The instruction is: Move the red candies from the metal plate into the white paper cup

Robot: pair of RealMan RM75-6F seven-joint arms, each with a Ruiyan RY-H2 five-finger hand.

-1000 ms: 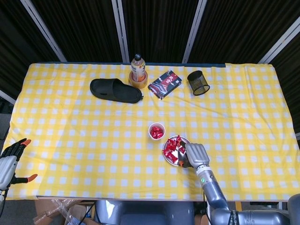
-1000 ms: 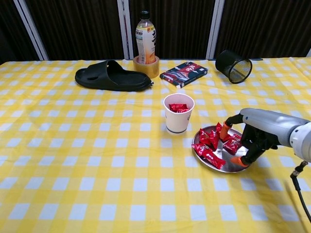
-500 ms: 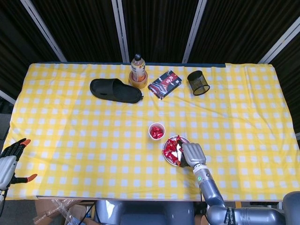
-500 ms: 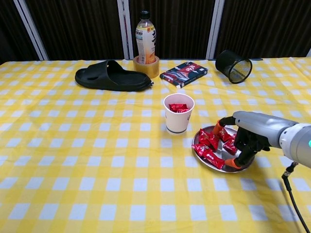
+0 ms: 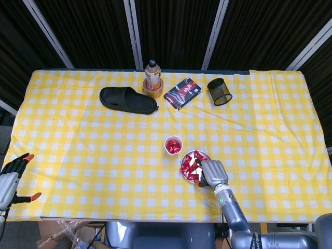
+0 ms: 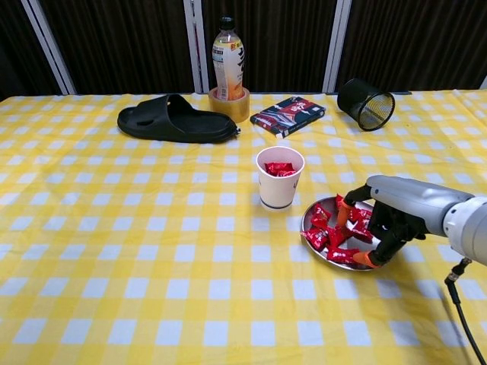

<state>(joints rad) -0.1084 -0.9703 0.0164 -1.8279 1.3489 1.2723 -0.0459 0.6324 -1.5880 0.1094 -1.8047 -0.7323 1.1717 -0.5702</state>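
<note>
Bright, even overhead light; soft shadows; edges perhaps slightly distorted.

The right robot hand [image 6: 388,220] hides part of the metal plate [image 6: 310,216]; its grasp is unclear.

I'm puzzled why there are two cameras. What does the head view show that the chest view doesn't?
Only the head view shows the left hand, idle over the table's left edge, fingers apart. Only the chest view shows from the side the right hand reaching down onto the red candies. Both show the metal plate, white paper cup, slipper and bottle.
</note>
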